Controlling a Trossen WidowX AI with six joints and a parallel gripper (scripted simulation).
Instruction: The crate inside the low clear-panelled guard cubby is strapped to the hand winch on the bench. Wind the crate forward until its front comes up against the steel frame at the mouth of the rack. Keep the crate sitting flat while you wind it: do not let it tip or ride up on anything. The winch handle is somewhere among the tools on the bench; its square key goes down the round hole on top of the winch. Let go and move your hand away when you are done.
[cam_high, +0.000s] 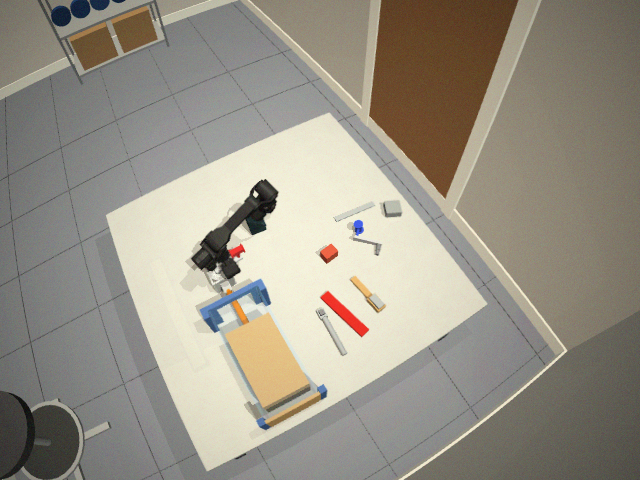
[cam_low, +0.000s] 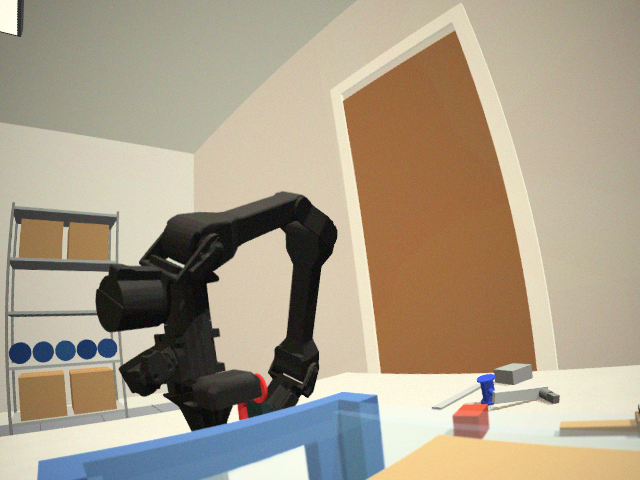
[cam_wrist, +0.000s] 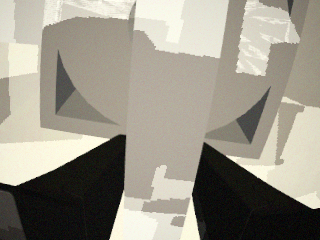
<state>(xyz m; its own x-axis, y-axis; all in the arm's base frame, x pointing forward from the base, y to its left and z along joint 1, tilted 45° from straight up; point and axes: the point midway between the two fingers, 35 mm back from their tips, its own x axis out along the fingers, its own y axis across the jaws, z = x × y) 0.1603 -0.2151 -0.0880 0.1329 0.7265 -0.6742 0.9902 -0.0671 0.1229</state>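
Observation:
The tan crate (cam_high: 266, 361) (cam_low: 522, 459) sits flat in the clear-panelled cubby, a gap short of the blue frame (cam_high: 232, 300) (cam_low: 217, 432) at its mouth. An orange strap (cam_high: 237, 308) runs from the crate under the frame towards the pale winch (cam_high: 214, 279) (cam_wrist: 90, 75), its far end hidden by my arm. My gripper (cam_wrist: 160, 149) is shut on a pale grey bar, seemingly the winch handle (cam_wrist: 172, 100), which runs between the fingers above the winch body. The fingertips are hidden in the top and exterior views. Whether the key is seated in the hole cannot be seen.
A red part (cam_high: 236, 251) (cam_low: 261, 388) stands close beside the gripper. A red block (cam_high: 328, 253) (cam_low: 470, 421), blue spool (cam_high: 358, 226), angled grey tool (cam_high: 367, 241), grey block (cam_high: 392, 208), brush (cam_high: 361, 287), red bar (cam_high: 344, 313) and grey wrench (cam_high: 333, 334) lie farther off.

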